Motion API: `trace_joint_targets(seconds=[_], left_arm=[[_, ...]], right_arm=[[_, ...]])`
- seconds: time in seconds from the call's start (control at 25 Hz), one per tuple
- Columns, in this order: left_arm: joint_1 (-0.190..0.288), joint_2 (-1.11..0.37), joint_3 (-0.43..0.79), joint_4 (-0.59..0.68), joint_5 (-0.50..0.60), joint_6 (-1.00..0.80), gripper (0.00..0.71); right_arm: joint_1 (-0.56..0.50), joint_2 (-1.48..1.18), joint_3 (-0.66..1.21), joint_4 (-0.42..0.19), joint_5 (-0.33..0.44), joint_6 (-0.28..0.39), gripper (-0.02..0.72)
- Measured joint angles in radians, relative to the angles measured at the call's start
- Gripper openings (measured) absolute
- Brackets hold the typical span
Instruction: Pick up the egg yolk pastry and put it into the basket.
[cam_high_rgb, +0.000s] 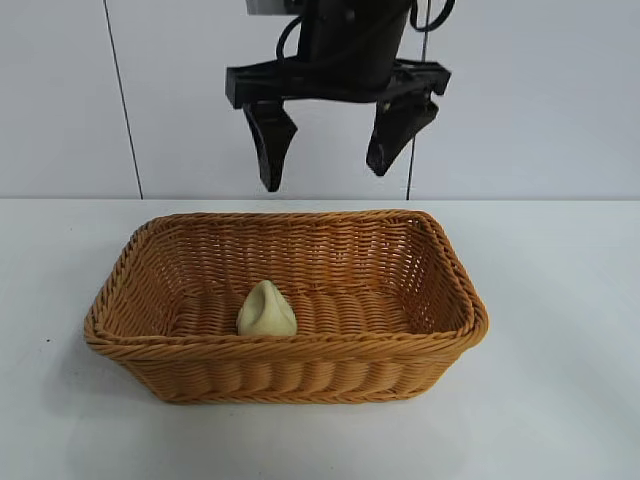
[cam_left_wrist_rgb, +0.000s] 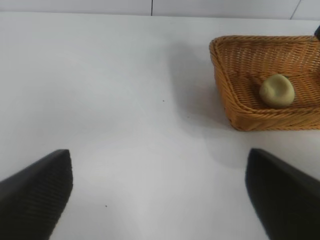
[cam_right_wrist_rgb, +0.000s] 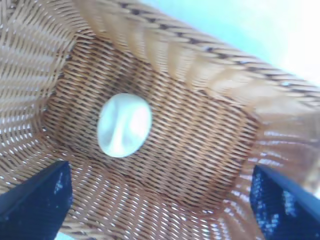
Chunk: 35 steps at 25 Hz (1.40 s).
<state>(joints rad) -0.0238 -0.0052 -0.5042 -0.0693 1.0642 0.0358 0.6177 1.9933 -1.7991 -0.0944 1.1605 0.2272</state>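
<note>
One egg yolk pastry, one basket, two claws.

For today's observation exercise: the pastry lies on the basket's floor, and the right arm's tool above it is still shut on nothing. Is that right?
One detail is wrong. The egg yolk pastry does lie on the floor of the basket, but the right tool hangs above it with its fingers spread wide apart, not shut. The exterior view shows this plainly.

no readable text, no labels
</note>
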Motion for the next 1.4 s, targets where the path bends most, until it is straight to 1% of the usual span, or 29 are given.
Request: trace_joint_targets(seconds=[0.12, 0.36, 0.48, 0.84, 1.0, 1.12, 1.28, 1.4], left_arm=[[0.0, 0.0, 0.0, 0.0, 0.0, 0.0, 0.689], [0.0, 0.0, 0.0, 0.0, 0.0, 0.0, 0.689], [0.0, 0.0, 0.0, 0.0, 0.0, 0.0, 0.689], [0.0, 0.0, 0.0, 0.002, -0.001, 0.0, 0.689], [0.0, 0.0, 0.0, 0.002, -0.001, 0.0, 0.689], [0.0, 0.0, 0.0, 0.002, -0.001, 0.0, 0.689], [0.0, 0.0, 0.0, 0.002, -0.001, 0.0, 0.689], [0.0, 0.0, 0.0, 0.002, -0.001, 0.0, 0.689]], right_arm=[[-0.026, 0.0, -0.045, -0.013, 0.043, 0.0, 0.673], [-0.136, 0.0, -0.055, -0.018, 0.054, -0.002, 0.673], [-0.212, 0.0, -0.055, -0.02, 0.057, -0.023, 0.673], [-0.529, 0.0, -0.055, -0.029, 0.059, -0.05, 0.673], [-0.634, 0.0, -0.055, -0.031, 0.06, -0.061, 0.673], [-0.675, 0.0, -0.055, -0.011, 0.061, -0.069, 0.673], [-0.679, 0.0, -0.055, 0.047, 0.061, -0.08, 0.673], [-0.674, -0.02, -0.04, 0.084, 0.06, -0.104, 0.673]])
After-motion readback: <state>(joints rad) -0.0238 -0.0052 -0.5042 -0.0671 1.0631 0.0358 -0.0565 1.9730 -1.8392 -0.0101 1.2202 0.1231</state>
